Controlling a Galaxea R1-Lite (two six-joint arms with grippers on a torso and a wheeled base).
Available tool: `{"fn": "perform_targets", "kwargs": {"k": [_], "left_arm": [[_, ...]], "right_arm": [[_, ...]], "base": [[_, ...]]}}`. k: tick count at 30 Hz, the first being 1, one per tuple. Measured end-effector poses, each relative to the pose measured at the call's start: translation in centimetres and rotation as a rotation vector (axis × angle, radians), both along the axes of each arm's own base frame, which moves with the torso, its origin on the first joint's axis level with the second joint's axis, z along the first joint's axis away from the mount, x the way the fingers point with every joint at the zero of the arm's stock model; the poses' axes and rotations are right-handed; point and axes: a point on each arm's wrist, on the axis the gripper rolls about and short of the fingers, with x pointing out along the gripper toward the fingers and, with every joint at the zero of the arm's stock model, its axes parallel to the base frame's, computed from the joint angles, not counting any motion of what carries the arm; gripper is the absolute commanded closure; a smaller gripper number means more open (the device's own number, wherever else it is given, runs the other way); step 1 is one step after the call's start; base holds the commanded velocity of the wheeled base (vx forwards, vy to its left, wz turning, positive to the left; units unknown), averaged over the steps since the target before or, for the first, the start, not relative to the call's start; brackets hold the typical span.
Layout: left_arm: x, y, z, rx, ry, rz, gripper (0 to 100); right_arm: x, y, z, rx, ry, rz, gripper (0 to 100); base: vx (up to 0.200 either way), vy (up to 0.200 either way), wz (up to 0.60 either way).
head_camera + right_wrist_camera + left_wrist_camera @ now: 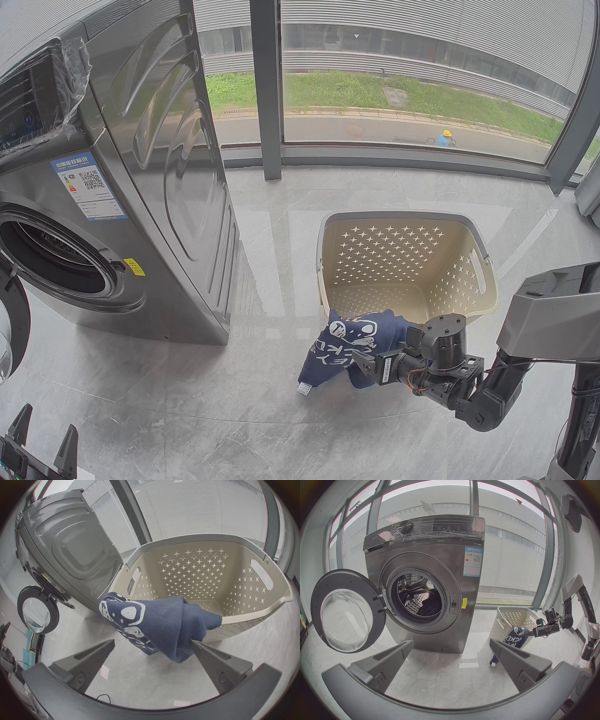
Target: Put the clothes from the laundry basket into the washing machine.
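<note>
A navy blue garment (350, 347) with white print hangs over the near rim of the cream laundry basket (406, 250), its lower end reaching the floor. My right gripper (365, 362) sits low beside it, open; in the right wrist view the cloth (156, 623) brushes one finger (215, 661) of the gripper (151, 647). The grey washing machine (125, 187) stands on the left with its round door (347, 611) swung wide, and something dark lies in the drum (420, 597). My left gripper (40, 440) hovers open in front of the machine, holding nothing.
The basket's inside (203, 583) looks bare apart from the draped garment. Tall windows and a grey pillar (265, 87) stand behind. Open tiled floor (219, 400) stretches between the machine and the basket.
</note>
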Motion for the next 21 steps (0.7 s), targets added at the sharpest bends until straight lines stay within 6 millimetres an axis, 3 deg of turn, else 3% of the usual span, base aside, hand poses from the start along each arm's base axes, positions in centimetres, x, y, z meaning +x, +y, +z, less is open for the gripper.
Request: {"fn": "perform_targets", "kwargs": {"k": [16,17,21], "left_arm": [[0.0,0.0,0.0,-0.002,0.0,-0.001,0],[0.0,0.0,0.0,-0.002,0.0,0.0,0],[0.0,0.0,0.0,-0.002,0.0,0.0,0]], "right_arm": [[1.7,0.7,-1.9,0.021,-0.042,-0.024,0],[1.8,0.8,-1.9,0.025,-0.048,-0.025,100],[1.9,0.8,-2.0,0.03,-0.056,-0.024,100]], "base": [[0.0,0.0,0.0],[0.0,0.0,0.0],[0.0,0.0,0.0]]}}
